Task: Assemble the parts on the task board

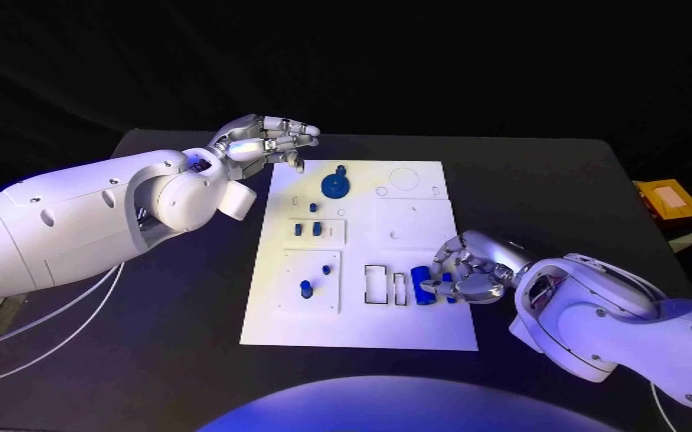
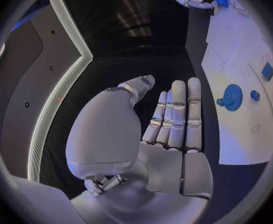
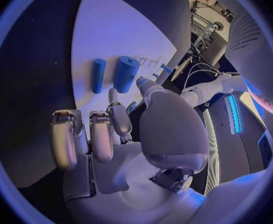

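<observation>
Lengthwise, blue cylinders (image 1: 424, 284) side by side.

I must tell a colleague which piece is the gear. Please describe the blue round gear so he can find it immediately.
Find the white rectangular task board in the middle of the black table. Near its far edge, close to the left hand, lies the blue round gear. It is the only flat toothed disc; the other blue pieces are smaller or cylindrical.

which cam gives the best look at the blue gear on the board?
Left wrist view: the blue gear lies unobstructed on the task board, teeth visible, past the left hand. The head view shows it smaller, near the board's far edge. In the right wrist view I cannot pick it out.
</observation>
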`<state>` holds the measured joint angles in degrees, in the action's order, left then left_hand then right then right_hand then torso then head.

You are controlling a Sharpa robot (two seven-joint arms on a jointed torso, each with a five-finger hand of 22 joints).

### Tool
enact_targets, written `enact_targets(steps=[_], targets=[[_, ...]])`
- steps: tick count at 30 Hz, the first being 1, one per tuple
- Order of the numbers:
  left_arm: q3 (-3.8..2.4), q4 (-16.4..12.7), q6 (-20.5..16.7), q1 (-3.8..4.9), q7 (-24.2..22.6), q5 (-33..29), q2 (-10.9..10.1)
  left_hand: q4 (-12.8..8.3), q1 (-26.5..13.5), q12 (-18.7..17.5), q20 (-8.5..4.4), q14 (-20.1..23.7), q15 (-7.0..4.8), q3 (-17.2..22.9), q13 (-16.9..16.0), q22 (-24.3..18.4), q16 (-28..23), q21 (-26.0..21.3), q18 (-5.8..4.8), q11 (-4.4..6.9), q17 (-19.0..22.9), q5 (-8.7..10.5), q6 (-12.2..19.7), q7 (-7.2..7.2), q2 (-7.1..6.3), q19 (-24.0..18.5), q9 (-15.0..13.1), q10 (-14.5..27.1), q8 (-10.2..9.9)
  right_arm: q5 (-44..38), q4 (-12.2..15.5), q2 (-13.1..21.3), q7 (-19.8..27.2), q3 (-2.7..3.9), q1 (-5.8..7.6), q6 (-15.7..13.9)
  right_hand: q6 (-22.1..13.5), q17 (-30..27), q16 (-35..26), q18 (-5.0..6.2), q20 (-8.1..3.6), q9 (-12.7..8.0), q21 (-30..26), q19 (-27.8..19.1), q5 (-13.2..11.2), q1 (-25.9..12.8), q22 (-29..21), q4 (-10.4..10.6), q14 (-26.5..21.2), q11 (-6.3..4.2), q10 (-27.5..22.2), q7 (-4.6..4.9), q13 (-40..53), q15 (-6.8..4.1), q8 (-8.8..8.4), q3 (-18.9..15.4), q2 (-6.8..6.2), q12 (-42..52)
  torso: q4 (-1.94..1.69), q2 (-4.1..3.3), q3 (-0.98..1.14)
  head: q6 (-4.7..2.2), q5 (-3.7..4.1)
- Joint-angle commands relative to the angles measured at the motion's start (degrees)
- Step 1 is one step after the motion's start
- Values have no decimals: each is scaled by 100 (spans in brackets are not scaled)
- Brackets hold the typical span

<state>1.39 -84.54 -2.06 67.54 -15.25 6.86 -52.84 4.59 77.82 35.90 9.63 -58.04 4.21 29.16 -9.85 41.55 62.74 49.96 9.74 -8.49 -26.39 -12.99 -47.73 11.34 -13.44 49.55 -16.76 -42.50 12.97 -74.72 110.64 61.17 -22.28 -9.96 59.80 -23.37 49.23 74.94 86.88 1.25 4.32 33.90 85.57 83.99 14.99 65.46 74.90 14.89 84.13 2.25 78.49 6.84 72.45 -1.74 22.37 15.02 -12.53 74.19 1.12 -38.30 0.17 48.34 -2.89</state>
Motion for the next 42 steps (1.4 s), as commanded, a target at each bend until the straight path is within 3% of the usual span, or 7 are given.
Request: enact_targets(steps=[1,9,24,32,37,41,42], targets=[[-3,-20,91,1,6,39,0,1,-45,36,26,51,-7,-31,7,-9,36,-21,76,34,10,5,-10,-40,11,-30,-6,-5,26,-286,-33,-40,-204,-2,-27,253,-45,572,-20,-21,-2,11,-33,411,25,-8,1371,18,406,-3,-17,-5,19,-3,41,-59,-59,-10,4,-1,-1,5,-10],[-3,-27,107,1,27,41,-16,2,-45,36,26,52,-7,-31,7,-9,36,-22,76,34,10,5,-9,-38,11,-30,-6,-5,26,-530,-129,-188,-530,-1,-68,337,-38,562,-27,-13,-5,57,-67,397,25,-28,1361,170,403,-11,-33,-17,21,-10,96,-318,-20,-28,5,-2,0,24,-24],[-3,-19,124,1,64,41,-27,4,-47,39,25,53,-8,-35,9,-10,40,-23,76,34,10,4,-5,-31,13,-29,-5,-1,24,-393,-142,-446,-697,0,-128,349,-22,571,-26,-13,-8,85,-70,395,29,-38,1360,169,404,-19,-3,-27,79,-14,134,-456,50,18,2,1,-2,38,-14],[-3,-16,128,2,67,41,-30,3,-44,40,24,54,-9,-36,11,-11,42,-25,76,34,11,4,-4,-27,15,-29,-5,2,24,-384,-167,-463,-739,0,-131,413,-8,574,-26,-14,-21,115,-66,397,107,285,1362,108,405,-34,2,-41,104,-28,179,-487,178,25,3,-1,-2,37,-15],[-3,-14,127,2,70,41,-31,1,-37,40,23,56,-9,-34,13,-11,44,-26,77,34,11,2,-4,-25,19,-28,-5,6,24,-371,-154,-451,-761,0,-131,270,164,630,-6,-31,-55,71,14,431,-362,1005,1385,-113,418,-90,63,-96,193,-73,185,99,516,82,4,-1,-2,37,-15],[-3,-12,134,2,77,41,-29,1,-37,40,23,56,-9,-34,13,-11,44,-26,77,34,11,2,-4,-25,19,-28,-5,6,24,-128,-136,-428,-768,0,-131,99,377,677,12,-44,-114,29,76,457,-165,1088,1403,-170,429,-170,156,-184,288,-140,201,545,532,161,3,1,-1,41,-6],[-3,-12,135,2,79,41,-29,1,-37,40,23,56,-9,-34,13,-11,44,-26,77,34,11,2,-4,-25,19,-28,-5,6,24,-29,-129,-417,-756,0,-131,44,443,688,16,-51,-139,19,105,469,70,1068,1412,-199,432,-194,191,-206,321,-162,206,738,480,185,2,2,0,42,-3]])
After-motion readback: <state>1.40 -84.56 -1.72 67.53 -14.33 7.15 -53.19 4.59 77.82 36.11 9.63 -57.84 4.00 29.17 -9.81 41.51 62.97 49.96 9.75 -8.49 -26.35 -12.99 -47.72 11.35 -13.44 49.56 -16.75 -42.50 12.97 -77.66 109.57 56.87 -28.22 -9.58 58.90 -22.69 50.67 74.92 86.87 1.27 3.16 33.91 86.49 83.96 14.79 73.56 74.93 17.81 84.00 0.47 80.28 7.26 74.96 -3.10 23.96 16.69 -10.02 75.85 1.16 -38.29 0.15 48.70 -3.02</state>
